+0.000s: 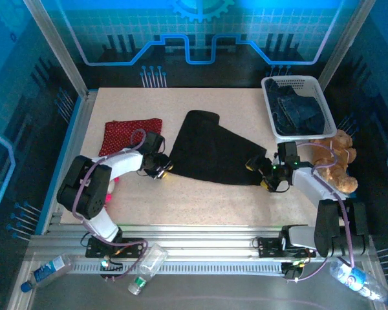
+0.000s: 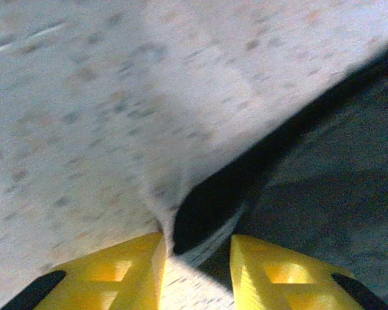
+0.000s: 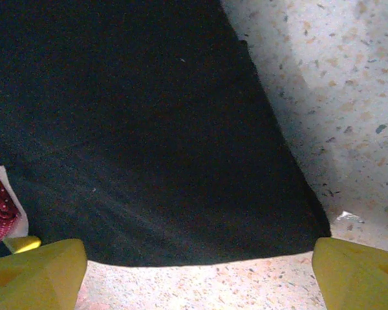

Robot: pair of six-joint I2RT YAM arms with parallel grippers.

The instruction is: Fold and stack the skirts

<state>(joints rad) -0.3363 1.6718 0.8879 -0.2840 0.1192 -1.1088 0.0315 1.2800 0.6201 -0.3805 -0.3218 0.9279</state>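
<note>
Our left claw (image 2: 197, 240) has its fingers close on either side of a corner of the black skirt (image 2: 336, 168); we cannot tell whether it pinches. Our right claw (image 3: 197, 250) stands wide apart, the skirt's hem lying just ahead of its tips.

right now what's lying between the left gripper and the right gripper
The black skirt, spread flat on the table; its near hem runs from the left gripper to the right gripper. The top external view shows it.

Folded skirt (image 1: 132, 134) lies left of spread skirt (image 1: 210, 152), basket (image 1: 290, 81) behind right.
</note>
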